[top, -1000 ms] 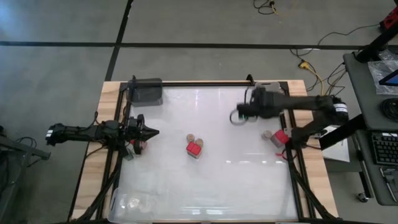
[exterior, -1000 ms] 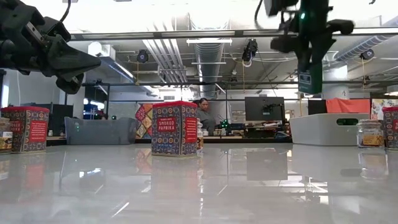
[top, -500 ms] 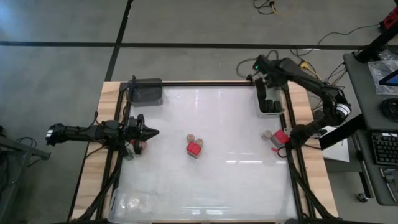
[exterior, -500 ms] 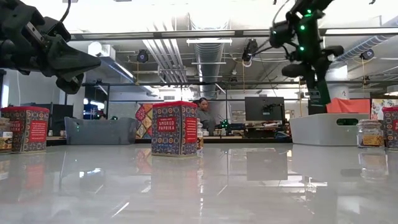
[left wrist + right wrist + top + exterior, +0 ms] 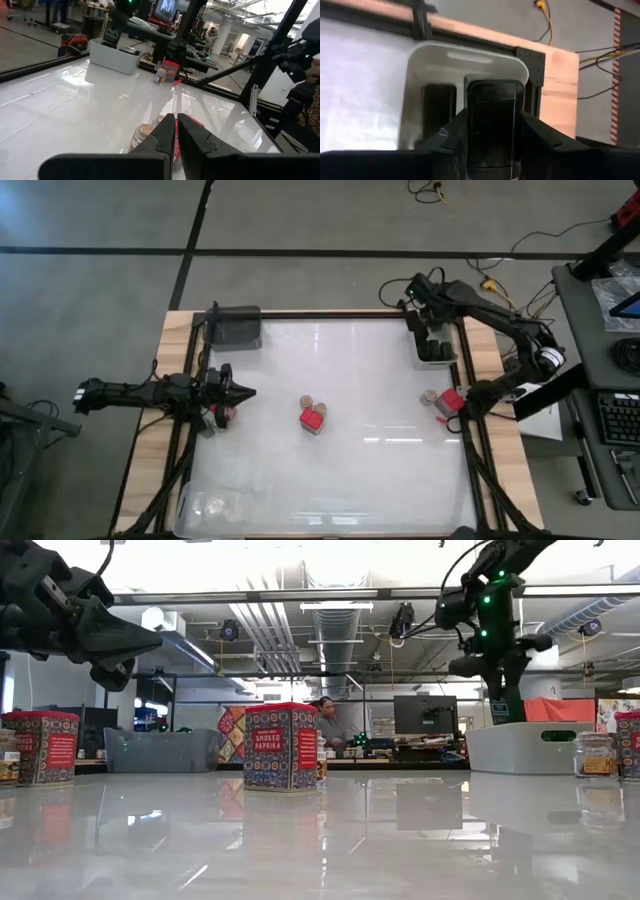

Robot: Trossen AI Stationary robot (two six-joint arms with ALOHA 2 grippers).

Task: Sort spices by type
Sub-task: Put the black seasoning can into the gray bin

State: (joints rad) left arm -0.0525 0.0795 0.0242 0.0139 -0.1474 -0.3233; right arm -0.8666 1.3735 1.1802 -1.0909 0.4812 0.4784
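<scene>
High view: the right pincer (image 5: pixel 432 317) hangs over the white bin (image 5: pixel 437 362) at the table's (image 5: pixel 330 470) far right corner, where dark shapes already lie. A red spice tin (image 5: pixel 313 419) stands mid-table with round jars just behind it; another red tin (image 5: pixel 451 400) and a jar stand near the right edge. The left pincer (image 5: pixel 247 393) waits at the left edge, tips together.

Low view: the right arm stands above the bin (image 5: pixel 518 747); the paprika tin (image 5: pixel 280 745) sits upright at centre.

Left wrist view: left pincer (image 5: pixel 175 131) closed, empty, pointing toward the centre tin.

Right wrist view: the right pincer (image 5: pixel 490 131) is clamped on a black blocky spice (image 5: pixel 490 117), directly above the bin's free slot beside another black one (image 5: pixel 439 102).

Advice: lower straight down, keep the block upright and clear of the bin wall, and release only once it rests.
</scene>
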